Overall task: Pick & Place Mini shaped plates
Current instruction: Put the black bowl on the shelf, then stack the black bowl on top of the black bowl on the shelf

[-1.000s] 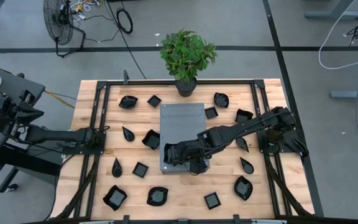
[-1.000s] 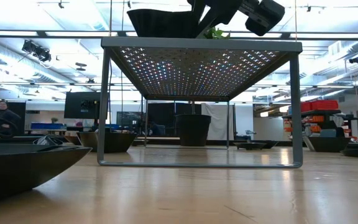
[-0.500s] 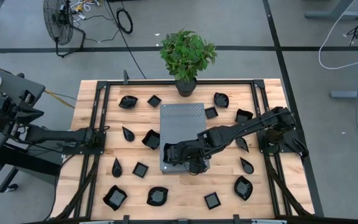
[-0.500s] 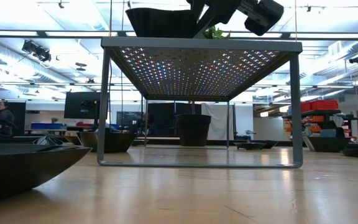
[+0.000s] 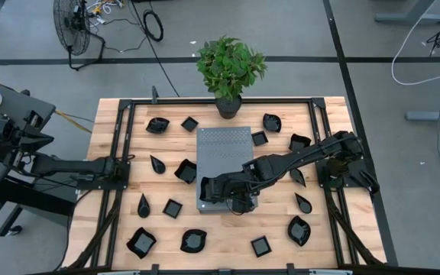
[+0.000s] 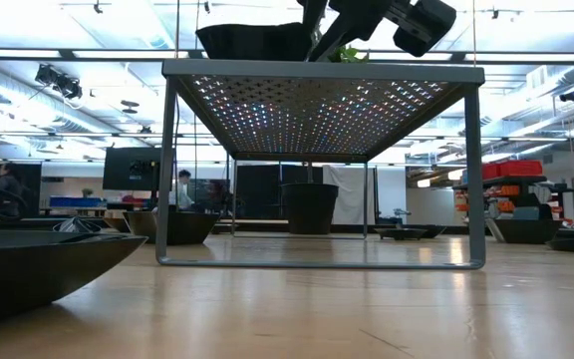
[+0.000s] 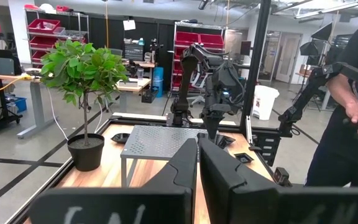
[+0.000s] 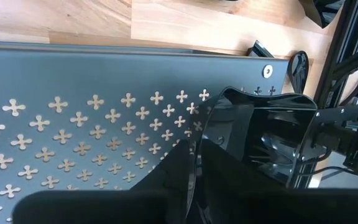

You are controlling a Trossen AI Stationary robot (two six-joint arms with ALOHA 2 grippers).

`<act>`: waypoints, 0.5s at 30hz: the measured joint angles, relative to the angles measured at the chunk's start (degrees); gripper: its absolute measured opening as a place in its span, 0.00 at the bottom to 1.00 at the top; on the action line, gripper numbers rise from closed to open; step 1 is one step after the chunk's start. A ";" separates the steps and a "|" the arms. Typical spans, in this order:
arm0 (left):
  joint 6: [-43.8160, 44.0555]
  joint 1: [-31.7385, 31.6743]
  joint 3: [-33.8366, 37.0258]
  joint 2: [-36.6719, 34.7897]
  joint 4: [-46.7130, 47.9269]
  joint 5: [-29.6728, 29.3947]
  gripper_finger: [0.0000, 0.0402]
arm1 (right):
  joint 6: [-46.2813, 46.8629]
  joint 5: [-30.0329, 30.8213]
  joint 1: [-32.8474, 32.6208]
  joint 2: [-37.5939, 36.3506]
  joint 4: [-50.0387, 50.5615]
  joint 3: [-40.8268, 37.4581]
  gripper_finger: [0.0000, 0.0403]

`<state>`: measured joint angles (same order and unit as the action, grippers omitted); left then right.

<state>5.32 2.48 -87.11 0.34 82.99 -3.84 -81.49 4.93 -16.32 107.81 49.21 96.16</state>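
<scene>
The right gripper (image 5: 211, 189) is over the near-left corner of the large grey perforated rectangular slab (image 5: 224, 149), a raised metal stand on 4 legs. A small glossy black wavy-edged plate (image 8: 263, 134) sits on the slab top directly ahead of the fingertips. The fingers (image 8: 188, 163) bracket its rim; whether they clamp the rim or have just let go cannot be told. In the low view the plate (image 6: 252, 40) rests on the slab's top edge, with the gripper above and to its right. The plate is roughly as wide as long, with no clear long axis.

The left gripper (image 7: 197, 163) is closed and empty, parked at the table's left edge, well apart from the slab. The right arm is nearer.

The other small black plates (image 5: 173, 208) lie scattered on the light wooden tabletop (image 5: 228, 233) around the slab.

No brand, label or writing is legible.
</scene>
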 joint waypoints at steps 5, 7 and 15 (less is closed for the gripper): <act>-0.03 -0.01 0.02 0.01 0.00 0.00 0.06 | 0.00 0.00 0.00 -0.08 -0.17 0.00 0.16; 0.00 0.00 0.02 0.00 -0.01 0.00 0.06 | 0.00 0.00 0.00 -0.41 -0.30 0.00 0.18; -0.01 0.00 0.00 0.02 -0.01 -0.01 0.06 | 0.17 0.00 0.00 -2.54 -1.64 0.00 0.24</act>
<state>5.31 2.48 -87.11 0.36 82.98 -3.85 -81.32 4.93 -16.32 105.27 47.58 96.16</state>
